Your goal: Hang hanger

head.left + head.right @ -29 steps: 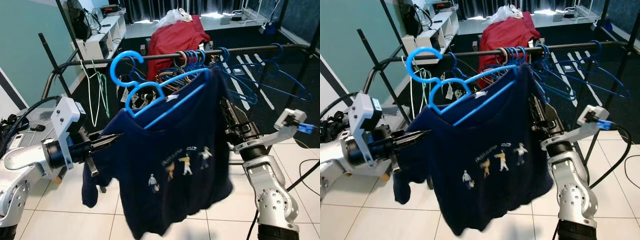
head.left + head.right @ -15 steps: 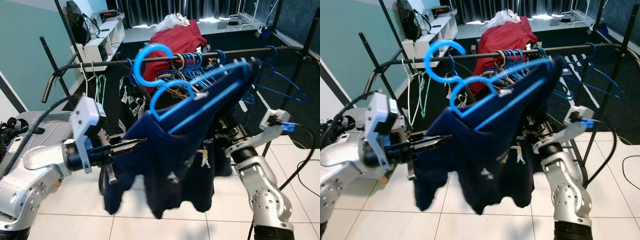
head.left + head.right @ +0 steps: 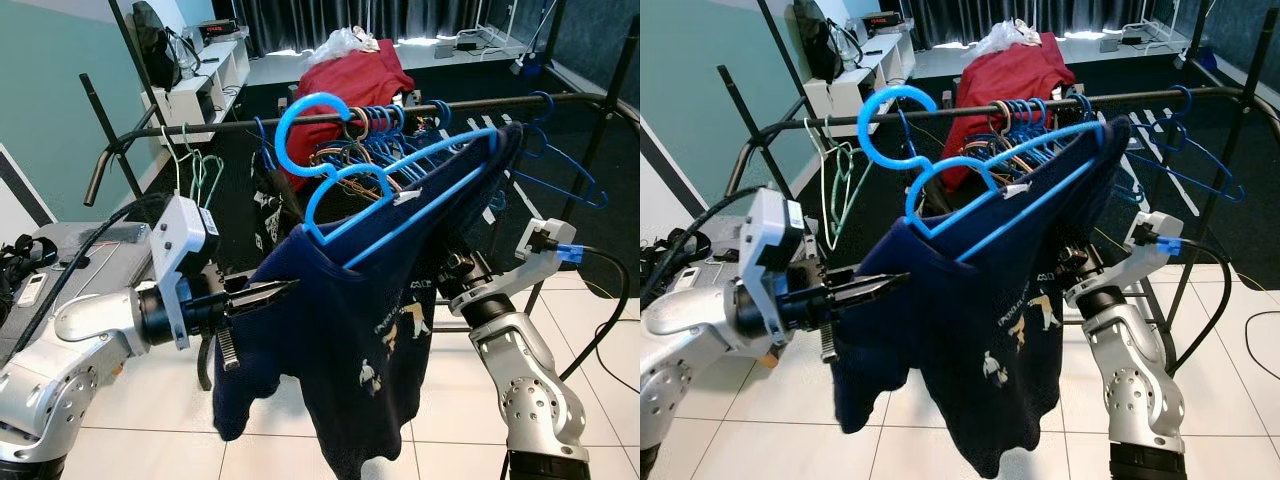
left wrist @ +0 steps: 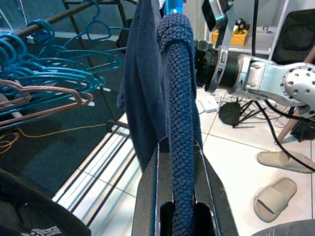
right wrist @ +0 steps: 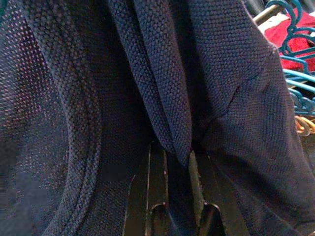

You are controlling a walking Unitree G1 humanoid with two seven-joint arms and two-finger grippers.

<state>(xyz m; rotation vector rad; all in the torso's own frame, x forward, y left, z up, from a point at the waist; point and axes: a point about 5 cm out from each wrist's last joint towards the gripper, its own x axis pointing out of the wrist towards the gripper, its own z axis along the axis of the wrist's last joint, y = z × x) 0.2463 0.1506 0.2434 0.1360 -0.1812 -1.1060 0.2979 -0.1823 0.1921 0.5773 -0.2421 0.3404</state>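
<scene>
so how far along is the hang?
Done: the navy T-shirt is on the blue hanger, lifted to the rail. In hand: left claw and right claw are each shut on a fold of shirt fabric, holding it up. Left: the hanger's hook looks level with the rail but I can't tell it's seated; seat it, then release both.

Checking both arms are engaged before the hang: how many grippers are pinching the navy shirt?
2. The left gripper clamps a fold at the navy shirt's left edge; the right gripper pinches fabric behind its right side, by the rack.
</scene>
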